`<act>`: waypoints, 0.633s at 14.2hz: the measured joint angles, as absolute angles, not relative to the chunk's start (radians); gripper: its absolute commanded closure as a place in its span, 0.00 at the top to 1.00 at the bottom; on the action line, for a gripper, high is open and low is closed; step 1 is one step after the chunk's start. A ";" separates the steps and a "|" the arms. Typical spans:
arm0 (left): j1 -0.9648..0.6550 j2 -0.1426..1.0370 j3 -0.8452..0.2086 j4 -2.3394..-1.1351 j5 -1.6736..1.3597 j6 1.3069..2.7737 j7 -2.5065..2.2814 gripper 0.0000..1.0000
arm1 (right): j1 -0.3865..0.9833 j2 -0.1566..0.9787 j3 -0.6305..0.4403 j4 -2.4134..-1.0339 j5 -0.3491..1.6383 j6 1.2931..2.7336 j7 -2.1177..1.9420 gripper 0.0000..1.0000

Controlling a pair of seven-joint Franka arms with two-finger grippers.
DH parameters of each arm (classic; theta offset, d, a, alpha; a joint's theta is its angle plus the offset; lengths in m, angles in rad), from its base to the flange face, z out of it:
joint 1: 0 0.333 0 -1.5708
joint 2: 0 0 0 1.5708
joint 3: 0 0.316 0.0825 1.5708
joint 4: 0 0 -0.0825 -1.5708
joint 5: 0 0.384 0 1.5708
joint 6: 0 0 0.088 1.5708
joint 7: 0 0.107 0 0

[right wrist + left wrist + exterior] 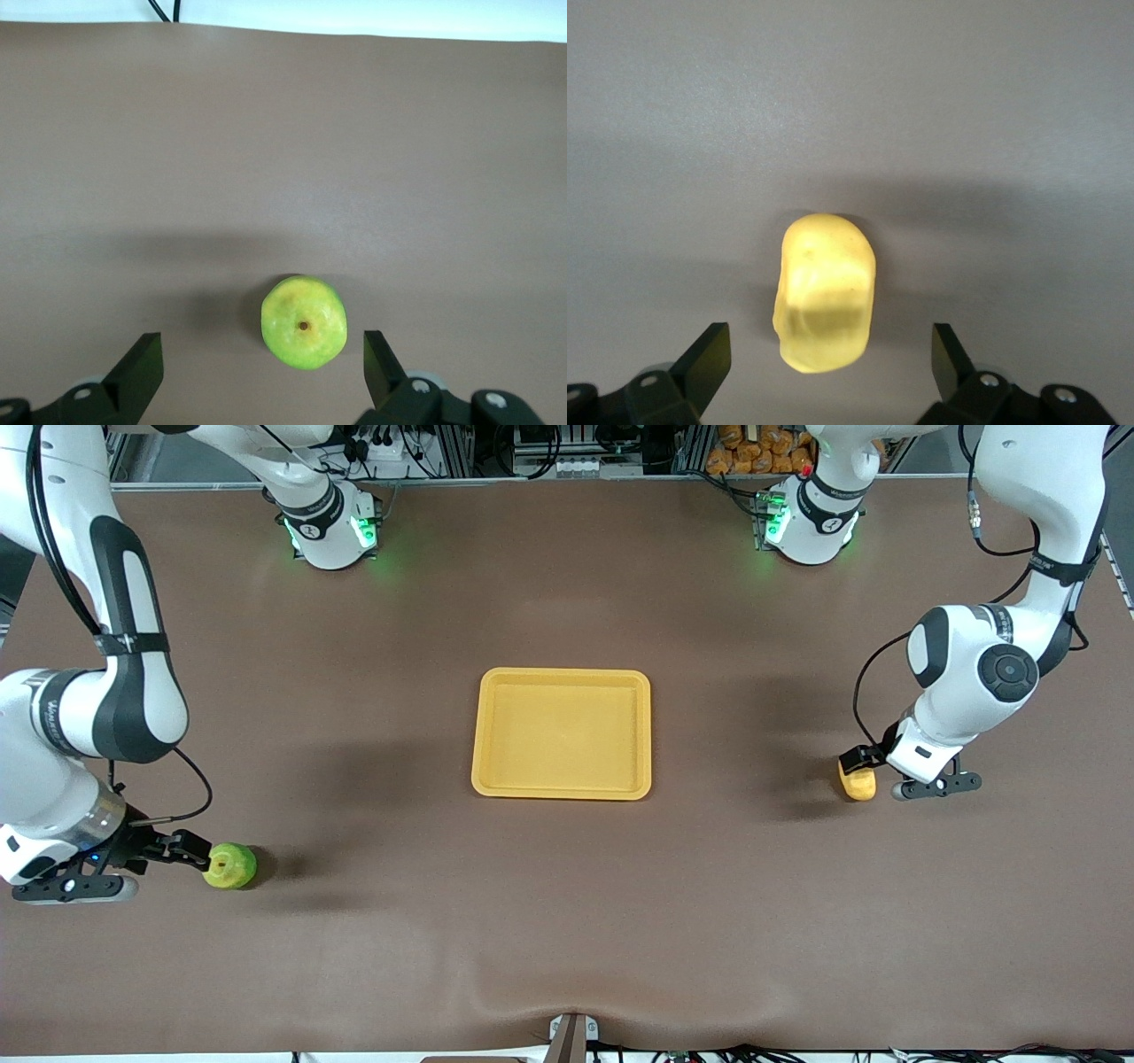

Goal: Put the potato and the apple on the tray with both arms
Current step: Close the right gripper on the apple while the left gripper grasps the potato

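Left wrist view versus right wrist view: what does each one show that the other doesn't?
Only the left wrist view shows the potato, lying on the table between the open fingers of the left gripper. Only the right wrist view shows the apple, stem dimple up, between the open fingers of the right gripper. Both show the brown table; neither shows the tray.

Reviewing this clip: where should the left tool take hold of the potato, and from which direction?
Across its narrow middle, from above. The potato lies flat on the table, oblong, its long axis running between the open fingers of the left tool, so closing would likely pinch the two long flanks. The right tool is open well above the apple.
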State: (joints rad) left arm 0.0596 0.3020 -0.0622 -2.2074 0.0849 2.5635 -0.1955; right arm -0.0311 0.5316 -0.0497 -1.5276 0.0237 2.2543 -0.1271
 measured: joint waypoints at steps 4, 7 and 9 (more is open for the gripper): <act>0.068 0.337 -0.062 -2.206 0.093 2.601 -0.195 1.00 | -0.033 0.597 -0.051 -1.529 0.024 2.287 -0.127 1.00; 0.068 0.359 -0.062 -2.205 0.093 2.630 -0.196 1.00 | -0.050 0.645 -0.053 -1.528 0.024 2.314 -0.127 1.00; 0.069 0.366 -0.061 -2.205 0.093 2.634 -0.196 1.00 | -0.062 0.660 -0.053 -1.528 0.024 2.329 -0.127 1.00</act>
